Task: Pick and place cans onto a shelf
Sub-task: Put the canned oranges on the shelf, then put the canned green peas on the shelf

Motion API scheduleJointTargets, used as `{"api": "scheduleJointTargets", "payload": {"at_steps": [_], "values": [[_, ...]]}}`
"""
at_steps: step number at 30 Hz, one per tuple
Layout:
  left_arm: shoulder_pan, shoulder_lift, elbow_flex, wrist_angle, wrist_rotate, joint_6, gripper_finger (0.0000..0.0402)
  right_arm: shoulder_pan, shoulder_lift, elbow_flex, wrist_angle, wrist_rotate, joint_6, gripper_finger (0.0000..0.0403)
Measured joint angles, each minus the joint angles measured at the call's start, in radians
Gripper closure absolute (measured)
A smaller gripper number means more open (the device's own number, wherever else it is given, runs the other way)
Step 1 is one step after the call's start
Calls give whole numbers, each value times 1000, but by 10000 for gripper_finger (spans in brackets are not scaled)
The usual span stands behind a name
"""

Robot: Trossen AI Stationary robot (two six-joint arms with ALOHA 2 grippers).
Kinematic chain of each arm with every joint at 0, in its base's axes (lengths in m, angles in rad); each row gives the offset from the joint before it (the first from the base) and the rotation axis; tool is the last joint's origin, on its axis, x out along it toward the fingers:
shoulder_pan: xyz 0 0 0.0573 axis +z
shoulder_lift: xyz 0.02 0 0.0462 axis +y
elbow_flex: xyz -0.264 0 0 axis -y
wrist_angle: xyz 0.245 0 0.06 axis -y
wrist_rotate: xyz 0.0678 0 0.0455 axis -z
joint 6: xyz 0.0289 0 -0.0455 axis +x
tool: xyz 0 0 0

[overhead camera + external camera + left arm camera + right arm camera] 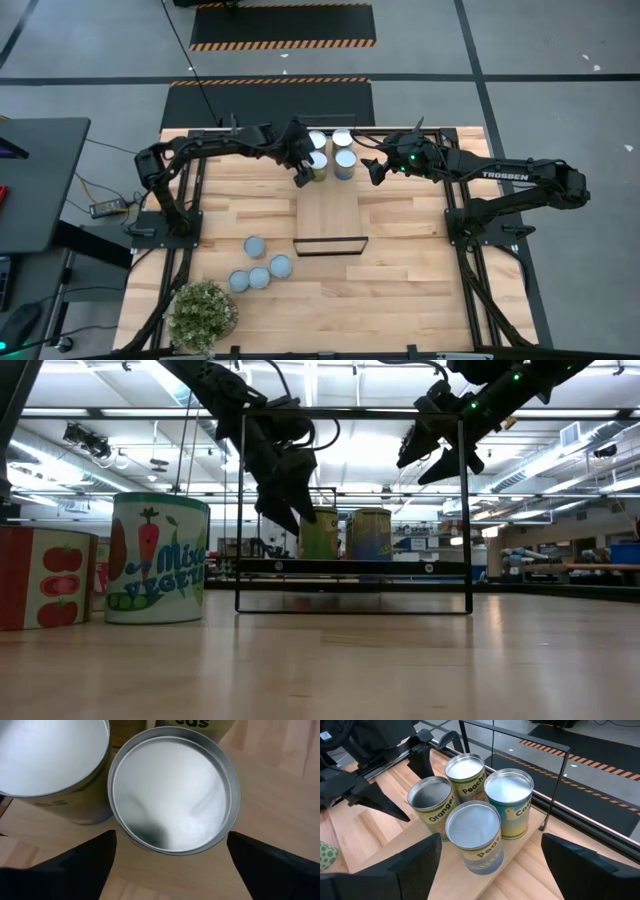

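Left gripper (300,176) hung, jaws apart, beside 4 cans (331,154) at the shelf's (330,212) 12 o'clock end; right gripper (372,171) waited, jaws apart

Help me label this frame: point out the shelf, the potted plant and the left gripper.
shelf (330,215), high view, bare board.
potted plant (203,312), high view, foliage.
left gripper (299,178), high view, between fingertips.

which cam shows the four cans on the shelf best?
Right wrist view: all four cans with labels. High view shows only tops. Low view shows two; left gripper hides the rest. Left wrist view shows two tops.
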Motion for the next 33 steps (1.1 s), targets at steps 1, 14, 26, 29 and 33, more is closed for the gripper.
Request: {"api": "scheduleJointTargets", "payload": {"at_steps": [1,14,26,29,33], "values": [[3,0,0,0,6,0,9,0,0,0,0,0,0,53],[18,0,0,5,34,-23,2,0,0,0,0,0,0,53],[7,-22,-1,-70,-13,-28,1,0,0,0,0,0,0,53],[7,-49,-1,-84,-56,-71,1,0,0,0,1,0,0,53],[1,-101,-1,-120,-84,-164,1,0,0,0,7,0,0,53]]}}
